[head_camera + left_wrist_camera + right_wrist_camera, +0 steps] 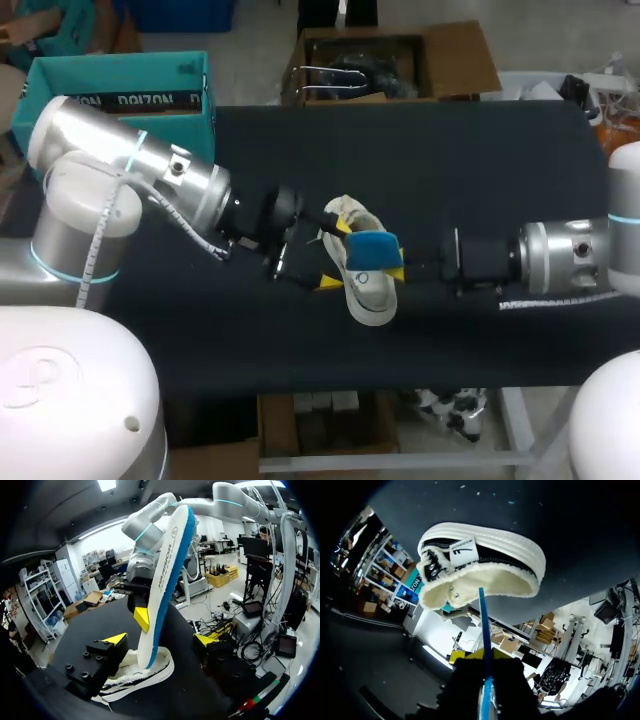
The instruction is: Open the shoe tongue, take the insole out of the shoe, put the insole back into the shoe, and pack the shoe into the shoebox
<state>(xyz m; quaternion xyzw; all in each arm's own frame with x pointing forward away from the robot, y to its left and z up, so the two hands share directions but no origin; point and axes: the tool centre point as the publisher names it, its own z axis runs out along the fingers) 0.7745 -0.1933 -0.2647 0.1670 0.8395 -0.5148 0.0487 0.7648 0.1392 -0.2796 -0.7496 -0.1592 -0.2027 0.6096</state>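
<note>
Looking down on the table [480,150] from above and behind in the head view, and close in along each wrist's fingers from opposite sides, with the shoe [368,298] and insole [376,246] shared by all three.

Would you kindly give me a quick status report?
Right hand shut on insole. Insole upright, end in shoe. Left hand open at shoe.

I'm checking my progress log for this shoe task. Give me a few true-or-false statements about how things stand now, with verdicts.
The right gripper is shut on the insole. True.
The insole lies wholly inside the shoe. False: it stands on end, only its lower tip in the shoe.
The left gripper is open. True.
The shoe is in the shoebox. False: it sits on the table, outside the shoebox.
</note>
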